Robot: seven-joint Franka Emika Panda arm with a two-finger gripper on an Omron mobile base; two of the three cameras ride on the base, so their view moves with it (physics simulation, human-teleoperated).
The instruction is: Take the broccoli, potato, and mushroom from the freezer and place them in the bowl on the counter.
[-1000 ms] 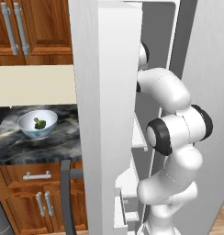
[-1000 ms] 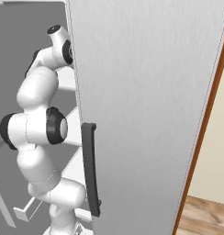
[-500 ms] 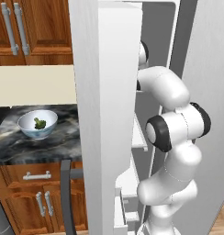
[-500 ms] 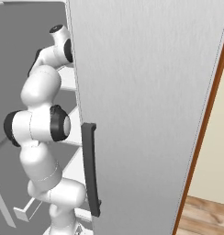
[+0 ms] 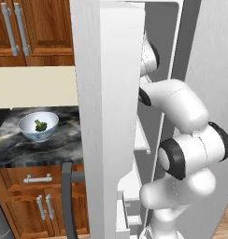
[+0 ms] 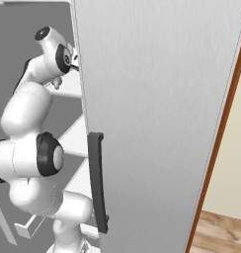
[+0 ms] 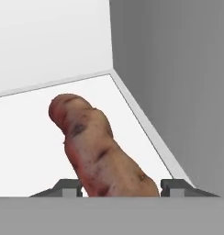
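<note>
In the hand view a reddish-brown potato [image 7: 98, 151] lies on the freezer's white shelf [image 7: 36, 119]. My gripper [image 7: 120, 187] is shut on its near end, with one dark fingertip against each side. The arm [image 5: 181, 140] reaches into the open freezer [image 5: 144, 140] behind its door edge. The white bowl [image 5: 27, 122] stands on the dark marbled counter [image 5: 22, 149], and the green broccoli [image 5: 40, 125] lies in it. The mushroom is on the freezer shelf, just below the arm.
The freezer door's pale edge [image 5: 111, 116] stands between the arm and the counter. The wide grey door with a dark vertical handle [image 6: 97, 183] closes off the right side. Brown cabinets [image 5: 36, 28] hang above the counter. The compartment's grey side wall [image 7: 178, 82] is close on the right.
The arm's elbow has shifted slightly down and to the right. The jaws have come in against the potato. Bowl and broccoli have not moved.
</note>
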